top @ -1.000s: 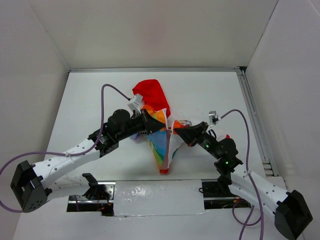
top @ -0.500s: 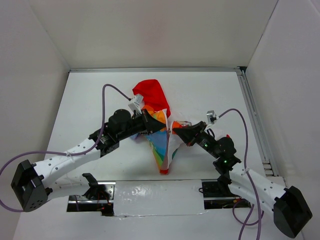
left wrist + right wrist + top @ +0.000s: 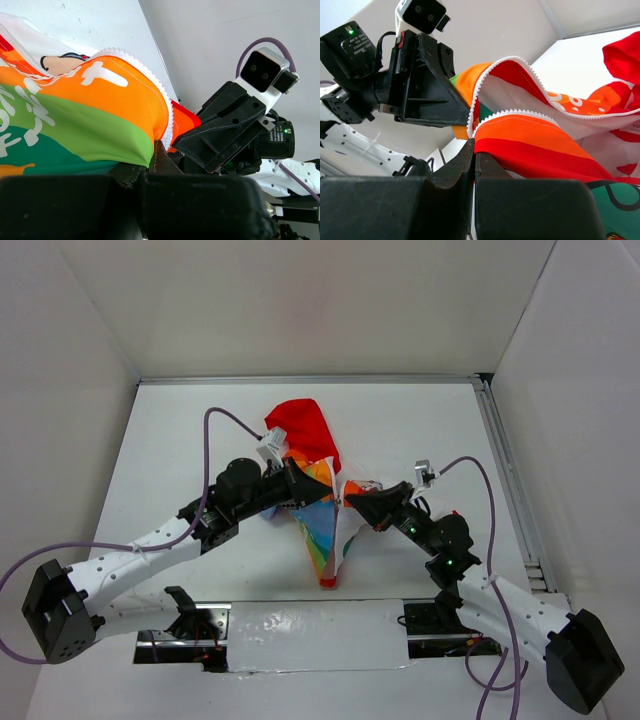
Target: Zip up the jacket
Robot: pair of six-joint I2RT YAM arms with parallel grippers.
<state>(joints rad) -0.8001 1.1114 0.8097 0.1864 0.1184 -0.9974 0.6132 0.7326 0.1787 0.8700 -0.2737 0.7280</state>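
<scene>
The jacket (image 3: pixel 318 510) hangs lifted between both grippers, red hood (image 3: pixel 303 430) lying on the table behind, rainbow panels drooping toward the near edge. My left gripper (image 3: pixel 300 483) is shut on one front edge beside the white zipper teeth; the orange and green panel (image 3: pixel 90 115) fills its wrist view. My right gripper (image 3: pixel 352 502) is shut on the other front edge, where an orange and red panel (image 3: pixel 540 142) with white zipper teeth (image 3: pixel 515 117) shows. The two grippers face each other, close together. No zipper slider shows.
A metal rail (image 3: pixel 510 480) runs along the table's right side. White walls close the back and both sides. A taped strip and mounting plate (image 3: pixel 315 635) lie at the near edge between the arm bases.
The right gripper has crept slightly left toward the left gripper. The jacket and left arm hold almost still.
</scene>
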